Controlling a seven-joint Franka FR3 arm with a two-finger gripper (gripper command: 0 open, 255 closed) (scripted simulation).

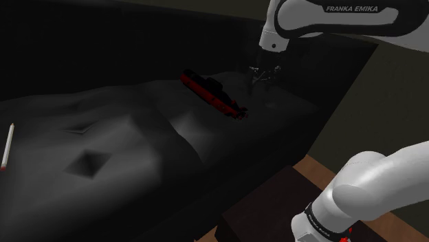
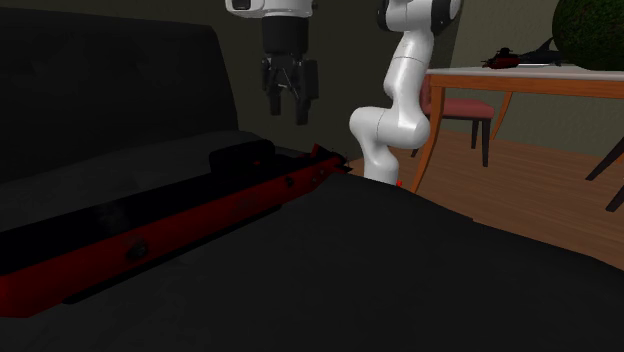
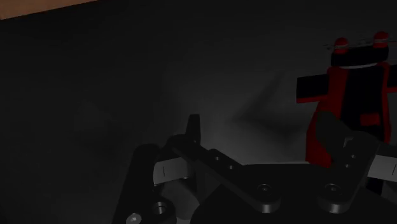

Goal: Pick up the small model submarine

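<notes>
Dark sofa (image 1: 137, 180) — submarine (image 1: 213, 95), white stick (image 1: 8, 146)

The red-and-black submarine (image 2: 190, 215) lay along the dark cushion (image 2: 420, 290), stretching from the lower left toward the centre. The black gripper (image 2: 288, 108) hung above its far part, 2 fingers apart, touching nothing. Behind stood the white arm (image 2: 395, 110) and a wooden table (image 2: 520, 80).

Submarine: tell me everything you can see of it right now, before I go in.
The submarine is a long, slim model, red along the lower hull and black on top, with a low black tower near the middle and fins and small red-tipped parts at one end. It rests tower-up on the dark sofa seat near the backrest, slanted across the shoulder view. Its material is unclear. The claw hangs open above it, not touching.
</notes>
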